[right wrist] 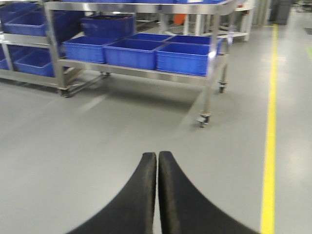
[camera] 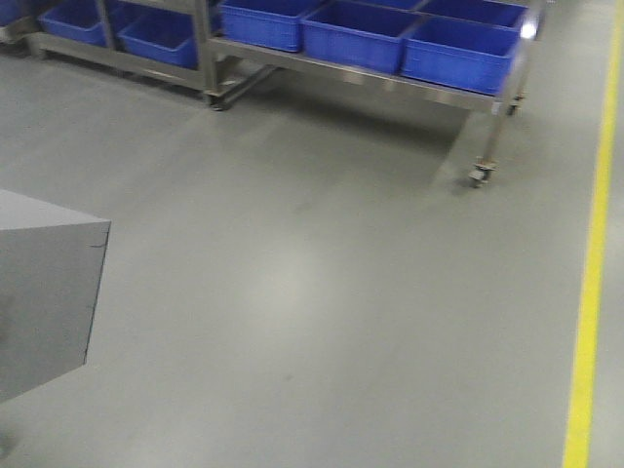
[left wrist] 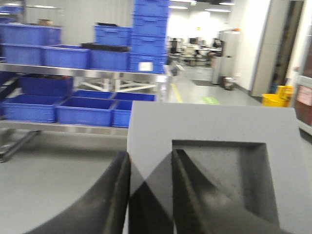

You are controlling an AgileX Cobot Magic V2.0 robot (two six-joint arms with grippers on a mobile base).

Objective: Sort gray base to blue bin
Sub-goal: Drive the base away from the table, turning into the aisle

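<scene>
My left gripper point(left wrist: 150, 155) is shut on the gray base point(left wrist: 214, 126), pinching its left wall, one finger outside and one inside the square recessed pocket. The gray base also shows at the left edge of the front view point(camera: 49, 292), held above the floor. My right gripper point(right wrist: 157, 155) is shut and empty above the gray floor. Several blue bins sit on the low shelf of a steel cart ahead; one is at the right end point(camera: 458, 49) and shows in the right wrist view point(right wrist: 185, 56). More blue bins point(left wrist: 85, 109) fill the rack in the left wrist view.
The steel cart stands on castor wheels point(camera: 479, 175) on a gray floor. A yellow floor line point(camera: 590, 292) runs along the right. A second rack with blue crates point(camera: 156, 39) stands at the far left. Stacked blue crates point(left wrist: 148, 34) rise behind the shelves.
</scene>
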